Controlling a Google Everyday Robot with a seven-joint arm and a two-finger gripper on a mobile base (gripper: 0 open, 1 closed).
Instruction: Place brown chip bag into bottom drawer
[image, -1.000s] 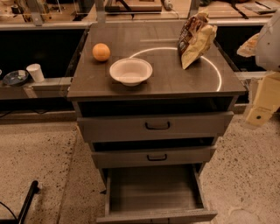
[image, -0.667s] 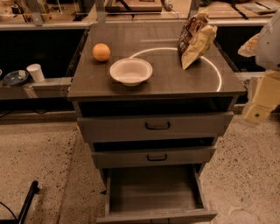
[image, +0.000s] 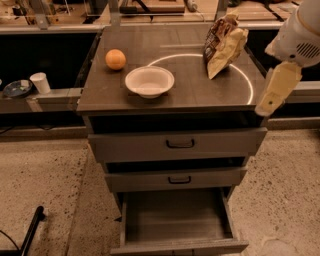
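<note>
Brown chip bag stood tilted near the back right corner of the tabletop. Its dark printed face was turned to the left and its pale tan side faced the front. It rested on the tabletop with nothing holding it.

The gripper hung off the right edge of the cabinet, near the front right corner of the tabletop. It was lower than the bag and apart from it. Whether its jaws were apart or together I could not tell.

Below, the bottom drawer stood pulled out toward the camera, its grey inside showing. The two wider drawers above it, the top drawer and the middle drawer, each had a black handle and were only slightly out.

A white bowl sat at the front middle of the tabletop. An orange fruit lay just behind it to the left, apart from the bag.
</note>
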